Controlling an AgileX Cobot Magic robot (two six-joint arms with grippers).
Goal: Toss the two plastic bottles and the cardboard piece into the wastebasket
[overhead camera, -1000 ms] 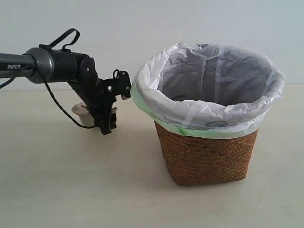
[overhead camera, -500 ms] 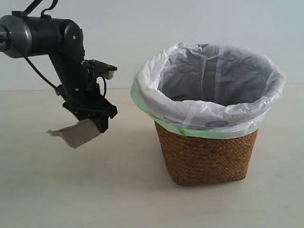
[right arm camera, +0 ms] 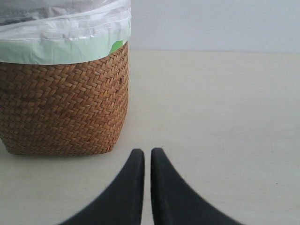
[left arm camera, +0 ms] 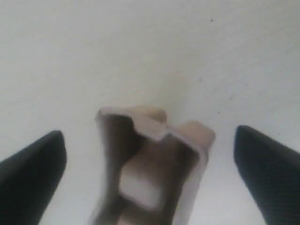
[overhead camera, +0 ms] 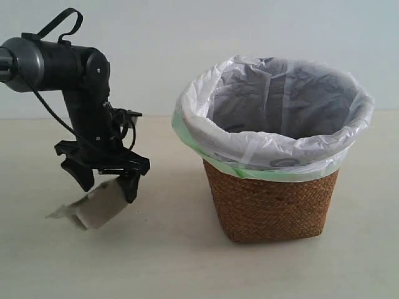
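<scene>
The beige cardboard piece [overhead camera: 93, 208] hangs tilted just below my left gripper [overhead camera: 107, 192], well to the left of the wastebasket [overhead camera: 268, 205]. In the left wrist view the cardboard piece [left arm camera: 154, 164] is blurred and lies between the wide-apart fingers of the left gripper [left arm camera: 149, 133], with a gap on each side; the gripper is open. Whether the piece rests on the table I cannot tell. My right gripper [right arm camera: 147, 152] is shut on nothing, low over the table near the wicker wastebasket [right arm camera: 65, 108]. Both bottles are out of view.
The white liner [overhead camera: 274, 93] folds over the wastebasket's rim, with a green edge. The pale table [overhead camera: 187, 268] runs back to a plain light wall.
The left gripper lifted the cardboard piece from the table, then came lower and opened wide. The piece has slipped down and to the left, out of the fingers' hold.
</scene>
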